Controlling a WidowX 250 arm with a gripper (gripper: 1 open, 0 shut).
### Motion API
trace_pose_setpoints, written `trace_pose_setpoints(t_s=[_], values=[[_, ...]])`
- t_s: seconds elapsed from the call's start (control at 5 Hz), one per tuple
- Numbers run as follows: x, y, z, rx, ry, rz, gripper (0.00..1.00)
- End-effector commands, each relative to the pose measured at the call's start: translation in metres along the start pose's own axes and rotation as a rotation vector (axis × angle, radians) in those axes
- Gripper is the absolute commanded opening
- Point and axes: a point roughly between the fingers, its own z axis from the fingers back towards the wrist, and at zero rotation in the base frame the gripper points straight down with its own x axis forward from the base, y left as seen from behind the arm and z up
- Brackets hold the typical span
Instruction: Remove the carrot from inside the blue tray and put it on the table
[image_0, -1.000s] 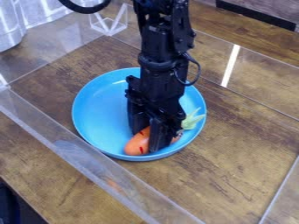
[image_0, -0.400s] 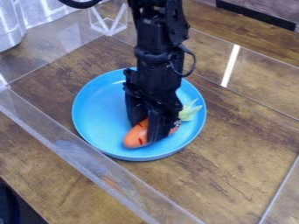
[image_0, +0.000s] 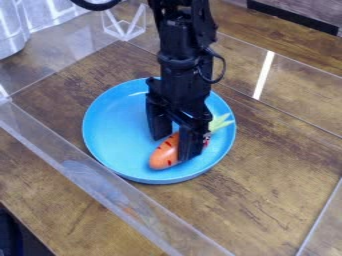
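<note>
Carrot lies inside the tray, near its front-right rim, orange body pointing toward the front edge of the tabletop and its pale green top hidden mostly behind the pincer, with a bit of leaf showing at the right. The tray sits about mid-tabletop, just behind the clear barrier along the front edge.

From this one camera view the pincer points straight down over the carrot with its dark fingers spread wide, one on either side of the orange body; it grips nothing.

The carrot looks like a small hard plastic toy: light, stiff, not fragile, probably smooth and a little slippery. Being round and tapered, it could roll or squirt out of a pinch near the tip. The thick middle of the body, taken across its width, seems the safest hold.

Against the earlier frames, the fingers were closed together at the carrot and now stand apart. The carrot has shifted slightly in the tray. The arm itself has barely moved.
</note>
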Motion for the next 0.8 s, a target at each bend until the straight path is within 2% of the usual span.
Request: trace_pose_setpoints(t_s=[0.0,0.4,0.6], values=[[0.0124,0.0096,0.0135,0.012,-0.057,0.016,1.00],[0.0185,0.0139,0.0083,0.004,-0.059,0.022,1.00],[0.0199,0.0138,0.0039,0.005,-0.053,0.019,0.00]])
